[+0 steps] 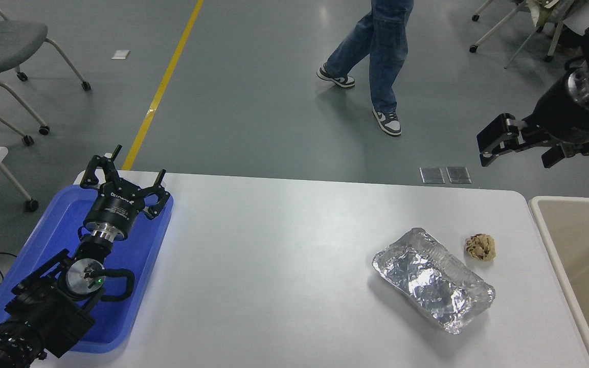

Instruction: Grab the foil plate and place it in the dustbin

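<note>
A: Big white counter [284,266], beige dustbin [581,255] hugging its right edge. Blue tray [136,286] at far left.
B: Yep, left gripper [123,176] parked over that tray, fingers spread apart.
A: Right gripper [522,151] up high past the far right corner, fingers apart too, holding nothing.
B: Foil plate [435,281] flat on the counter's right side, near the dustbin. Little paper ball [480,247] just beside it.

Below and to the left of the raised right gripper [522,148], the foil plate [433,280] lies on open white table [274,266], with bare surface on its left and near sides. A paper ball [480,247] sits just beside its far corner. The dustbin [575,255], right of the gripper's fingertips and lower, gapes unobstructed.
</note>
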Motion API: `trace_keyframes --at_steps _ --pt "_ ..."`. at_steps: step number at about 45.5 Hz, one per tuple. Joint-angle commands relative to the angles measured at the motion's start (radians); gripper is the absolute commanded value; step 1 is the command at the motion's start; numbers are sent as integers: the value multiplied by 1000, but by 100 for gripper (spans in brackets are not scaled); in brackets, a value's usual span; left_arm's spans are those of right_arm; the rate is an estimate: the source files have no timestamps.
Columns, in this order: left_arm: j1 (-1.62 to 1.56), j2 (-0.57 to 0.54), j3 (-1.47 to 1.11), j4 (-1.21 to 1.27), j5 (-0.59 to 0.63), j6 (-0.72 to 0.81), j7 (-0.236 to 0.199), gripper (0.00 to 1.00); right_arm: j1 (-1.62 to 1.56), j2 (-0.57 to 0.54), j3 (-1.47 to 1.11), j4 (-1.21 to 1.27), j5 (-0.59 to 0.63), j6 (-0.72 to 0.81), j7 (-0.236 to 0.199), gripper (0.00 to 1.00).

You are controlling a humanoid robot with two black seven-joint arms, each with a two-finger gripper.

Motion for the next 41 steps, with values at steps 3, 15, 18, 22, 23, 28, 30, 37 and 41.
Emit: trace_keyframes --at_steps 3,15,18,22,23,28,30,37,41 --pt "1 0 0 0 0 0 0 100 3 1 0 0 0 0 0 100" --pt "-1 0 0 0 0 0 0 100 3 -1 2 0 0 0 0 100" --pt "1 0 0 0 0 0 0 100 3 -1 2 0 0 0 0 100" --pt "1 0 0 0 1 0 0 100 3 1 2 0 0 0 0 100" --pt "-1 0 0 0 0 0 0 100 3 1 2 0 0 0 0 100" --pt "1 0 0 0 0 0 0 100 1 -1 2 0 0 0 0 100" --pt "1 0 0 0 0 0 0 100 0 -2 2 0 0 0 0 100" --pt "-1 0 0 0 0 0 0 100 -2 -2 2 0 0 0 0 100" --pt "-1 0 0 0 0 0 0 100 -2 -2 2 -2 0 0 0 100"
